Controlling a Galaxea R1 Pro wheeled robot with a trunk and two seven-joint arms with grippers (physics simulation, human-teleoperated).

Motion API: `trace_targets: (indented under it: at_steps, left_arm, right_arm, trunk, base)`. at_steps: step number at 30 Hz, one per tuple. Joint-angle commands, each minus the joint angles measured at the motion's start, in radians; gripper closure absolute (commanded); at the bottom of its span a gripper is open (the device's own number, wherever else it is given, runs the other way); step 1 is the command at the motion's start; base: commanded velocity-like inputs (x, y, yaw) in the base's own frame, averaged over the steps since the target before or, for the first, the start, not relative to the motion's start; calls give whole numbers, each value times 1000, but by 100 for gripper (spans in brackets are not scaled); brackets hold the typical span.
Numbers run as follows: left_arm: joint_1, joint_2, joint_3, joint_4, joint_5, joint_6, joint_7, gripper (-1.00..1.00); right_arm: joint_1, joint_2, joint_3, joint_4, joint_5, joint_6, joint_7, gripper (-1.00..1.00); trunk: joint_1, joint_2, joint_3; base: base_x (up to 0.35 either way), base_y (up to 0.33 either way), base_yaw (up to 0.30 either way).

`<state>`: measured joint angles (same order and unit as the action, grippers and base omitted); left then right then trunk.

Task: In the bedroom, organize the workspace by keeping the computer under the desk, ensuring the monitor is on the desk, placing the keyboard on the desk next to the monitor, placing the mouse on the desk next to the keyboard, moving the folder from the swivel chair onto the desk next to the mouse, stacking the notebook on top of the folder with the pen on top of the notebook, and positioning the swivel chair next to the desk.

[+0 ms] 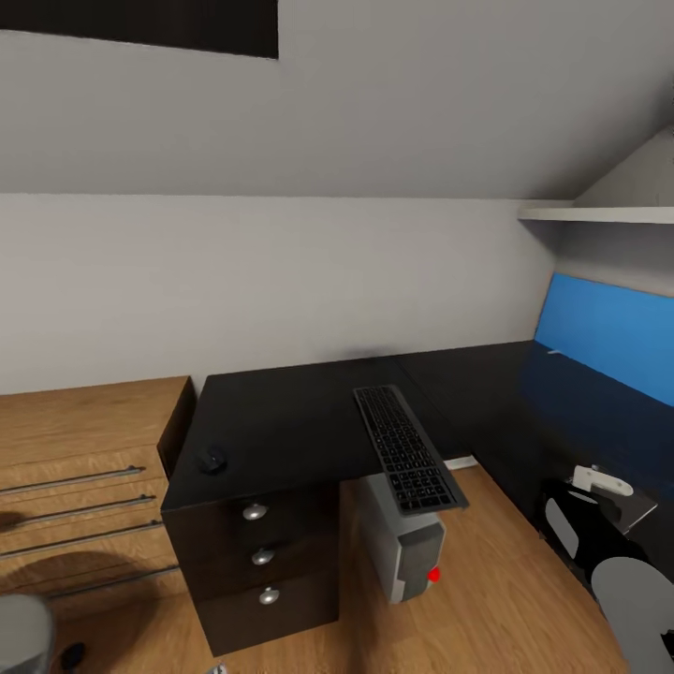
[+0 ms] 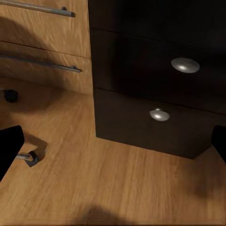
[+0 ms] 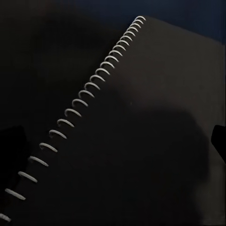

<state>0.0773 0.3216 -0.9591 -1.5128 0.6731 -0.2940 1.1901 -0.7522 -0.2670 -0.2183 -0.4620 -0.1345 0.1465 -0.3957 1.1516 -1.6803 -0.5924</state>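
Note:
The desk (image 1: 281, 421) has a glossy black L-shaped top. The keyboard (image 1: 408, 451) lies on it, its near end sticking out past the front edge. The black mouse (image 1: 212, 460) rests near the desk's left front corner. Below the keyboard, the grey computer (image 1: 404, 552) stands on the floor. At the far right the monitor's bright-blue screen (image 1: 613, 332) shows above the desk's right wing, with a thin pale thing (image 1: 556, 353) at its lower edge. My right gripper (image 3: 113, 141) hovers open, close over the spiral-bound notebook (image 3: 141, 141). My left gripper (image 2: 113, 146) is open, low before the desk's drawers (image 2: 155, 117).
A light wooden chest of drawers (image 1: 84, 468) stands left of the desk. A chair castor (image 2: 29, 157) sits on the wooden floor (image 2: 94, 179) near my left gripper. A white shelf (image 1: 599, 215) hangs under the sloped ceiling at the right.

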Motion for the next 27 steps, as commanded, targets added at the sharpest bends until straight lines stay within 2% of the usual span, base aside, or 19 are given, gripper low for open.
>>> trace_targets:
  at_steps: [1,10,18,27]
  left_arm:
    - [-1,1,-1,-1,5,-5,1,-100]
    - [-1,1,-1,-1,6,-5,2,-100]
    - [-1,1,0,-1,6,-5,2,-100]
    - [-1,1,0,0,6,-5,2,-100]
  right_arm:
    - [1,0,0,6,-14,13,-2,-100]
    - [1,1,0,6,-14,12,-1,-100]
    - [1,2,1,6,-14,12,0,-100]
    - [1,2,2,6,-14,12,0,-100]
  trunk:
    - [0,0,-1]
    - [0,0,-1]
    - [0,0,-1]
    - [0,0,-1]
  base:
    - [-190,138,0]
    - [-108,62,0]
    - [-223,3,0]
    - [-42,0,0]
